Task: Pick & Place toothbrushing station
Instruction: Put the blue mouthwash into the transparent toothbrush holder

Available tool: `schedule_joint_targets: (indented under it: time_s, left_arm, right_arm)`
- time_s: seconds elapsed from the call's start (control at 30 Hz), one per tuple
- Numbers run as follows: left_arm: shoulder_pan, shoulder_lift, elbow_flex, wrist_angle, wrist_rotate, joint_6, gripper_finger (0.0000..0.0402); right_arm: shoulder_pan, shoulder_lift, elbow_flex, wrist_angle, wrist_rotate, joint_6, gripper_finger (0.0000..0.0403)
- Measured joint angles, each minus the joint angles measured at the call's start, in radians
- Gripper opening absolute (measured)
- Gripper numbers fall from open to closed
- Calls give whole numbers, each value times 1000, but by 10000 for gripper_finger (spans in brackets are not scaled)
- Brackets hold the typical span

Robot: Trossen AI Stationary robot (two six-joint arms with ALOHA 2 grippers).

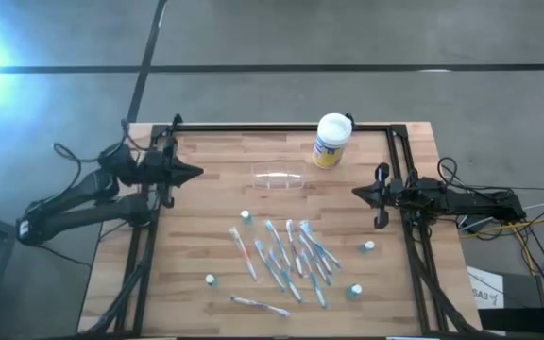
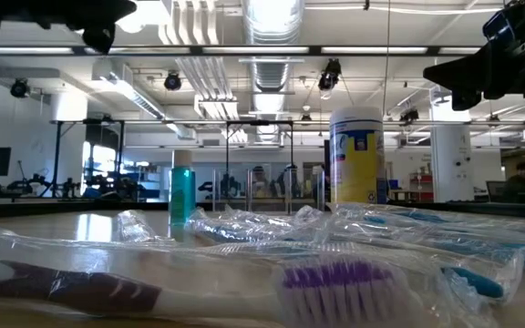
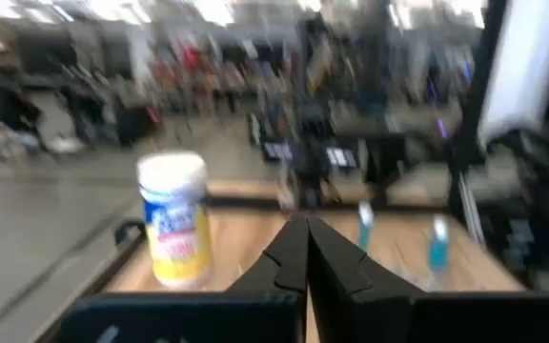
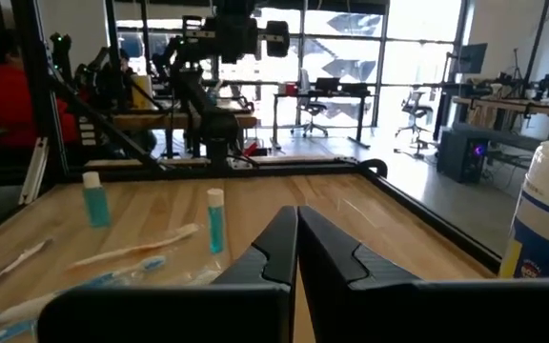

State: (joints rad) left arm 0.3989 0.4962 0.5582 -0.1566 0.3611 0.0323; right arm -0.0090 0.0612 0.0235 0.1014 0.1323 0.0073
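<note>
While nothing is held yet: left arm moving and right arm parked at opposite edges of the table [image 1: 206,212], clear of the goods, presumably to leave the middle free for a first reach.
Left gripper [image 1: 195,172]: at the left edge, raised, pointing inward; fingers [image 3: 289,262] pressed together on nothing.
Right gripper [image 1: 357,193]: at the right edge, facing the left one across the boards; fingers [image 4: 279,250] likewise pressed together, empty.
Toothbrushing station [image 1: 279,178]: lying on the wood between the two grippers, toward the far side, just beside and in front of the white-lidded canister [image 1: 331,140], apart from both arms.
Look of the station: small, see-through, almost colourless; only faint glints mark its outline against the grain, so easily missed and likely slippery to pinch.
Wrapped toothbrushes [image 1: 286,253]: scattered loose in a fan on the near half, well apart from the station, probably waiting to be sorted.
Small teal tubes [image 1: 368,247]: dotted singly around the brushes, some upright.
Step in hand, judged: pick not begun; either arm about equally placed to reach the station.
Risk, judged: canister close by, liable to be knocked on approach.
</note>
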Motion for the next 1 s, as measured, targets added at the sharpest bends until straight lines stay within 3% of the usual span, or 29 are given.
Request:
schedule_joint_targets:
  time_s: [0.5, 0.73, 1.0]
  left_arm:
    - [-102, 467, 510, -371, -46, 56, 3]
    - [-205, 631, 669, -595, -238, 122, 5]
    - [-316, 815, 823, -750, -308, 121, 31]
  right_arm:
    - [0, 0, -1, 11, 0, 8, 8]
    - [0, 0, -1, 11, 1, 7, 8]
    - [0, 0, -1, 8, 1, 14, 8]
